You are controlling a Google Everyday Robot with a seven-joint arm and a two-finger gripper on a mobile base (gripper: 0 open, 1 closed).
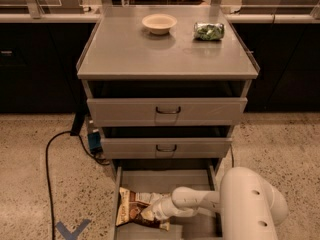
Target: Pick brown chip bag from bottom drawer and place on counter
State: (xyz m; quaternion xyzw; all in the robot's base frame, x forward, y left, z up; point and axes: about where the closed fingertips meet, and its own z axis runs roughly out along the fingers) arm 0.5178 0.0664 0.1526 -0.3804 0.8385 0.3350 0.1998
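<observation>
The brown chip bag (131, 210) lies flat at the front left of the open bottom drawer (165, 180). My white arm reaches in from the lower right, and my gripper (151, 214) sits low in the drawer right at the bag's right edge, over it. The counter (165, 49) is the grey top of the cabinet, above and behind.
A pale bowl (159, 23) and a small green and silver can on its side sit at the back of the counter. Two drawer fronts (167, 111) with dark handles stand slightly pulled out above the open drawer. A black cable (55, 154) runs across the floor at left, near a blue floor mark (70, 230).
</observation>
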